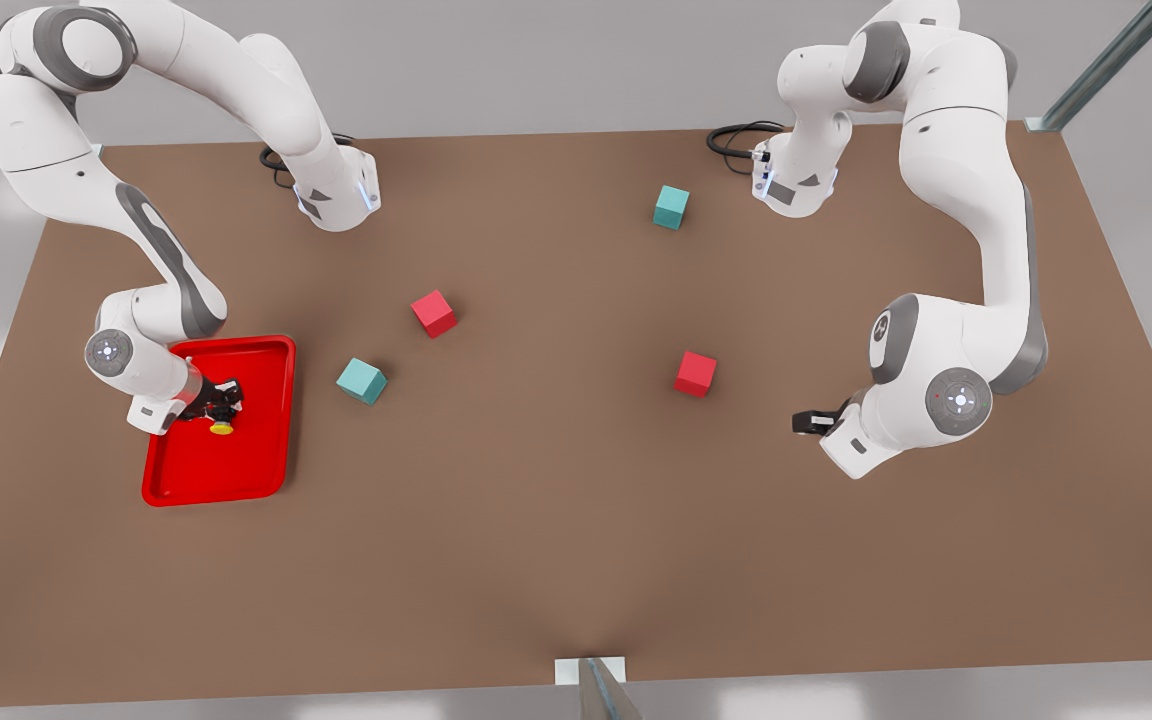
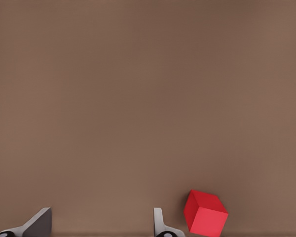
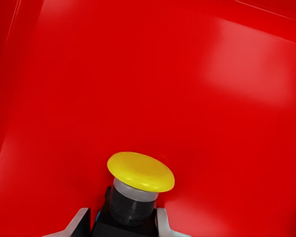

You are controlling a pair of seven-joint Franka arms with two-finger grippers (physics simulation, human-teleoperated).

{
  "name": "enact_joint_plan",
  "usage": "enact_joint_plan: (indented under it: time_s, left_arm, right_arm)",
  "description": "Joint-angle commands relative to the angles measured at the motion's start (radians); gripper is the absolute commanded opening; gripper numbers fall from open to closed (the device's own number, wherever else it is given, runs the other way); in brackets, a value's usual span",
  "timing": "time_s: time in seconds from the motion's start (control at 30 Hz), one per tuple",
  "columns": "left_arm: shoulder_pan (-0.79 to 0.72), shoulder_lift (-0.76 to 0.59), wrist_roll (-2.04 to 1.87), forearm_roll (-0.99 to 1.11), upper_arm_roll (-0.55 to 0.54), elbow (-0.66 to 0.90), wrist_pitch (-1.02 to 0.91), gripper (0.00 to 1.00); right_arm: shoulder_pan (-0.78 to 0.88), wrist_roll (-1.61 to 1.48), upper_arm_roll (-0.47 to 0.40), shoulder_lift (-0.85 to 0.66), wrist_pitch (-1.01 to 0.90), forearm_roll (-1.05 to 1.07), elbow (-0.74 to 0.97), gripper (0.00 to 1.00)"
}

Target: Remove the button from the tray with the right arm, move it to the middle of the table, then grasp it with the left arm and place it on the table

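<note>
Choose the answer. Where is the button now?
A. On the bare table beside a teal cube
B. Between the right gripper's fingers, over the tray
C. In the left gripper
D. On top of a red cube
B: the button sits between the right gripper's fingers, with the red tray behind it.
</note>
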Motion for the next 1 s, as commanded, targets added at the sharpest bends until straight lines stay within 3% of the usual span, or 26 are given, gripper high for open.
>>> enact_joint_plan:
  time_s: [0.0,0.03,0.2,0.33,0.4,0.47,0.5,0.6,0.63,0.8,0.97]
  left_arm:
    - [0.0,-0.001,-0.001,0.0,0.0,0.0,0.0,1.0]
    - [0.0,-0.001,-0.001,0.001,0.0,0.0,0.0,1.0]
    - [0.0,-0.006,-0.002,0.001,0.0,0.002,-0.005,1.0]
    - [0.008,-0.011,-0.001,0.021,0.0,0.002,-0.006,1.0]
    - [0.005,-0.009,-0.001,0.023,0.0,0.003,-0.001,1.0]
    - [0.006,-0.011,-0.001,0.023,0.0,0.003,-0.008,1.0]
    - [0.005,-0.012,-0.002,0.023,0.0,0.002,-0.008,1.0]
    - [0.011,-0.017,-0.001,0.023,0.0,0.003,-0.015,1.0]
    - [0.012,-0.015,-0.001,0.023,0.0,0.003,-0.015,1.0]
    - [0.017,-0.015,0.001,0.031,0.001,0.003,-0.015,1.0]
    - [0.018,-0.015,0.001,0.031,0.004,0.003,-0.015,1.0]
  right_arm:
    - [0.0,0.005,0.0,-0.001,0.0,0.0,-0.001,0.58]
    - [-0.001,0.005,0.0,-0.004,0.0,0.0,0.001,0.54]
    - [0.009,0.004,0.006,-0.068,-0.049,0.03,0.012,0.54]
    - [0.238,0.002,-0.004,-0.131,-0.266,0.252,0.205,0.54]
    - [0.621,0.004,-0.256,-0.133,-0.388,0.445,0.404,0.54]
    - [1.061,0.059,-0.593,-0.125,-0.452,0.649,0.548,0.54]
    - [1.236,0.103,-0.722,-0.11,-0.483,0.735,0.602,0.54]
    - [1.651,0.257,-1.017,0.01,-0.559,0.971,0.783,0.54]
    - [1.726,0.31,-1.058,0.05,-0.572,1.014,0.84,0.54]
    - [1.905,0.59,-1.049,0.284,-0.599,1.203,1.113,0.56]
    - [1.962,0.722,-1.026,0.438,-0.541,1.249,1.34,0.57]
